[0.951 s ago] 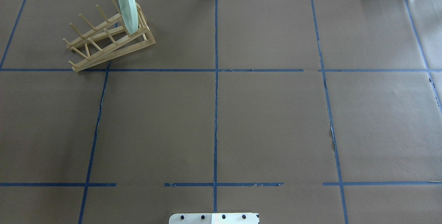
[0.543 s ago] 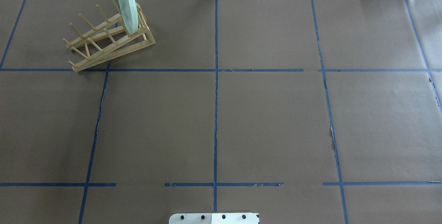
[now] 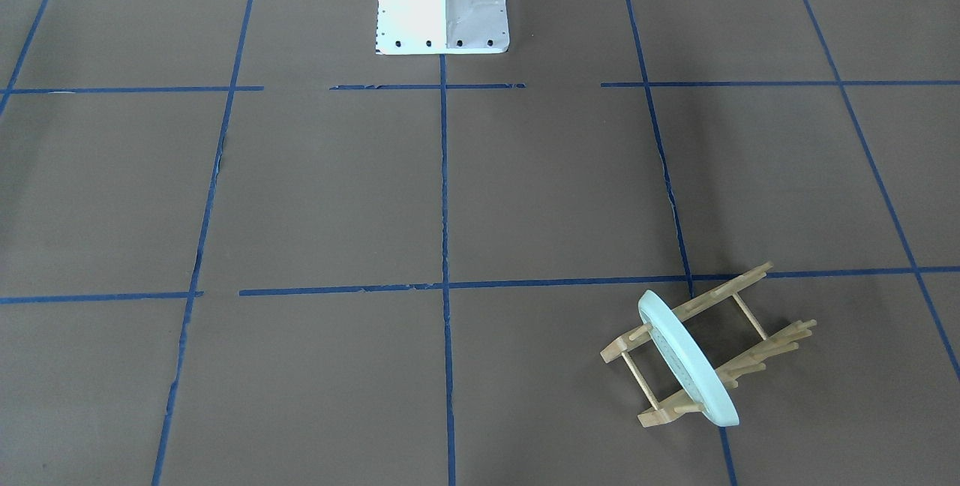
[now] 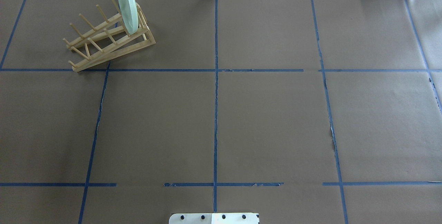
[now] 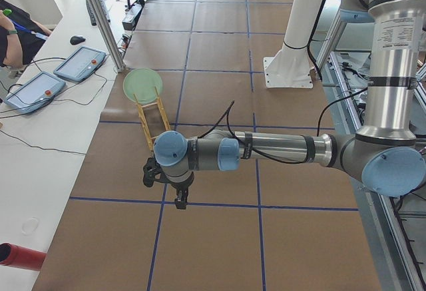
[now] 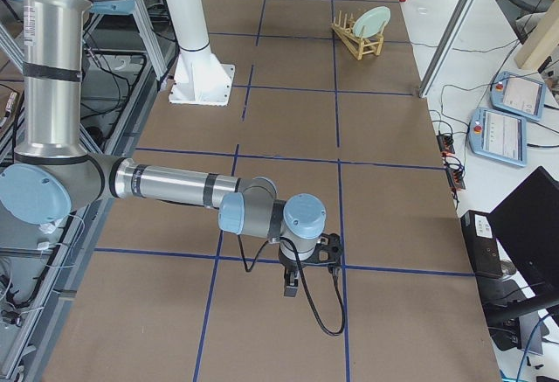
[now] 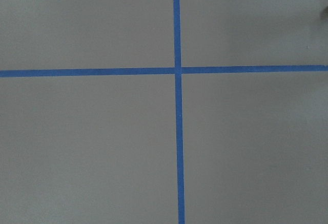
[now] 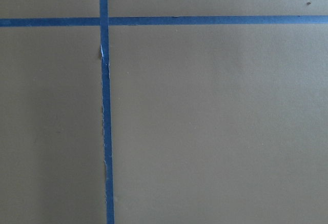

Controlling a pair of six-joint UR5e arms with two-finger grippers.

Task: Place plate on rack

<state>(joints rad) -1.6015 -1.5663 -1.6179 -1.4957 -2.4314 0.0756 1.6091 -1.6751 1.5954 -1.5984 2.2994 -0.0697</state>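
Observation:
The pale green plate (image 4: 127, 4) stands on edge between the pegs at one end of the wooden rack (image 4: 114, 55), at the table's far left. In the front-facing view the plate (image 3: 686, 358) leans in the rack (image 3: 616, 352) at lower right. No gripper touches either. My left gripper (image 5: 180, 201) hangs above the brown table well short of the rack (image 5: 154, 121) and plate (image 5: 142, 84); I cannot tell if it is open or shut. My right gripper (image 6: 293, 286) hangs over the table's other end, far from the plate (image 6: 371, 22); its state I cannot tell either.
The robot's white base (image 3: 442, 6) stands at the table's near edge. Blue tape lines grid the brown paper (image 4: 215, 113). Teach pendants (image 5: 80, 63) and cables lie on the white bench beside the rack, where a person's arm (image 5: 16, 28) rests. A red cylinder (image 5: 20, 256) lies there too.

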